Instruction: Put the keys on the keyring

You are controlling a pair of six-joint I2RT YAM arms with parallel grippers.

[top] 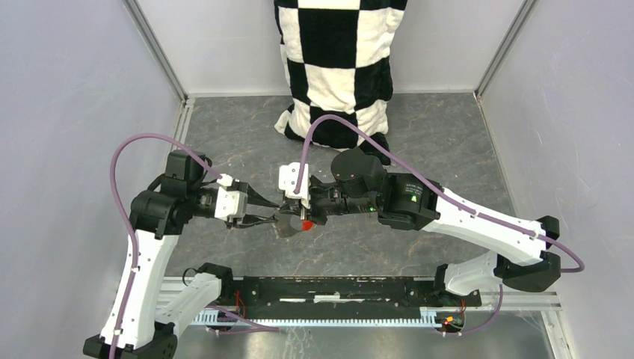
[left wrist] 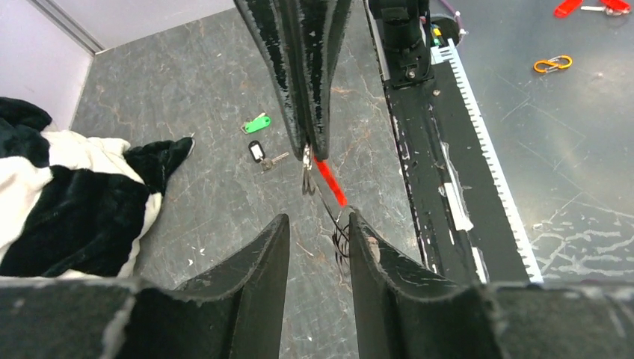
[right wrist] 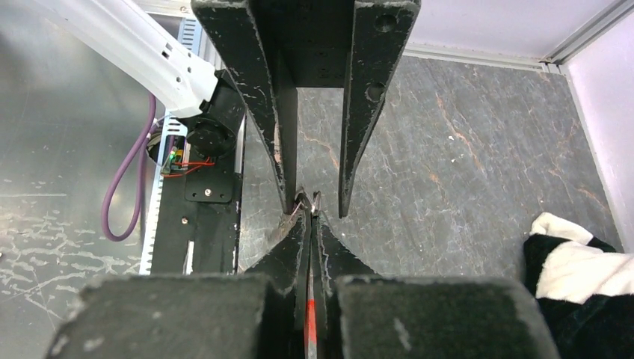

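Mid-table, where the two arms meet, the right gripper [left wrist: 308, 146] is clamped tight on the keyring [left wrist: 329, 182], with the red tag dangling toward five o'clock in the left wrist view. The left gripper [left wrist: 318, 224] sits close at six o'clock, jaws spread and nothing in them. The green-tagged key [left wrist: 258, 123] and black-tagged key [left wrist: 258, 152] lie loose on the table [left wrist: 209, 217], about ten o'clock from the ring. I'd say barely started: neither key is threaded yet.
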